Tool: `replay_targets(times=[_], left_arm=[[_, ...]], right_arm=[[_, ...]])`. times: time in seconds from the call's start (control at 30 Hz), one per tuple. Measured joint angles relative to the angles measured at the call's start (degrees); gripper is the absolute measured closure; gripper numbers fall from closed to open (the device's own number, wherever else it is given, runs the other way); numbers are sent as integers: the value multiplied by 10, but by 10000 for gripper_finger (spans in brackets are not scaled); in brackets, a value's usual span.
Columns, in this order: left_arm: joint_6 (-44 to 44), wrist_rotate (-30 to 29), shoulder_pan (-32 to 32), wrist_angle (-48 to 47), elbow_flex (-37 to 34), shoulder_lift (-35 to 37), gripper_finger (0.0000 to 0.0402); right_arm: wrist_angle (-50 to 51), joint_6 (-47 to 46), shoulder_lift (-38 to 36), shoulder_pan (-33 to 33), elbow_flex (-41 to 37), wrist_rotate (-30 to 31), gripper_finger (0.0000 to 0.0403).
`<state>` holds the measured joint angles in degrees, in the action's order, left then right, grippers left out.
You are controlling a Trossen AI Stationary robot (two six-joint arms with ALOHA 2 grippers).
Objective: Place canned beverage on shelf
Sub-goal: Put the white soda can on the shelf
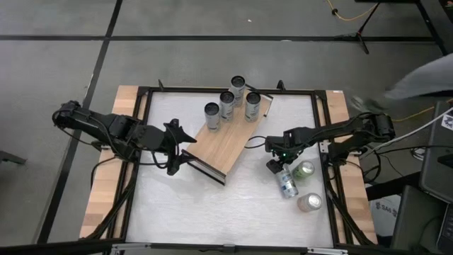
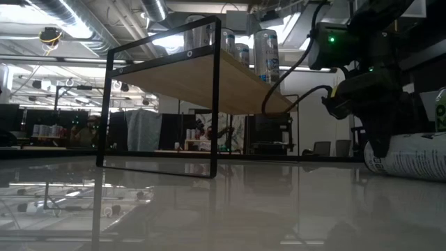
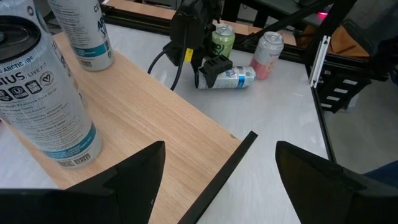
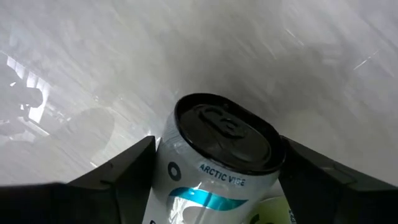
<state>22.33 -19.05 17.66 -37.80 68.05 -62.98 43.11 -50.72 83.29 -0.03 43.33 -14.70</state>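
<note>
Closing on a can lying on its side: the right gripper [image 1: 278,167] is down at the white tabletop [image 1: 233,209], its two fingers [image 4: 118,177] set either side of the top end of a white-and-blue Arctic Vibe can [image 4: 214,165]. Jaws stand apart with the can between them; whether the pads already touch the can wall cannot be told, so no firm hold is claimed.

Two more cans wait just beside it, both upright: a green one [image 1: 304,170] and a pink one [image 1: 309,202].

Farther off, toward the table's middle, sits the shelf [image 1: 223,142], a light-wood board on black frame ends, set at an angle. Four tall cans [image 1: 227,105] already stand grouped at its far end. Near end of the board looks bare.

The left gripper [image 1: 177,147] hovers at the shelf's near end frame, jaws open wide, holding nothing; it straddles the frame edge without touching it, as far as can be seen.

Step in hand, by my reading: pick-up of the fifth can. Next move calls for a full close on the can, a lift clear of its neighbours, a turn to upright, then a carry to the open part of the board.
</note>
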Motion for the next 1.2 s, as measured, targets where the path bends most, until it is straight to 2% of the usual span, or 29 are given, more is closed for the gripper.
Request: replay_targets(times=[0.33, 0.57, 1.07, 1.2], left_arm=[[0, 0, 0, 0, 0, 0, 102], [0, 0, 0, 0, 0, 0, 102], [0, 0, 0, 0, 0, 0, 102], [0, -4, 0, 0, 0, 0, 102]], right_arm=[[-47, 20, -2, 0, 0, 4, 129], [-44, 31, -18, 0, 0, 1, 130], [-24, 31, -124, 0, 0, 2, 131], [-30, 30, -154, 0, 0, 31, 132]])
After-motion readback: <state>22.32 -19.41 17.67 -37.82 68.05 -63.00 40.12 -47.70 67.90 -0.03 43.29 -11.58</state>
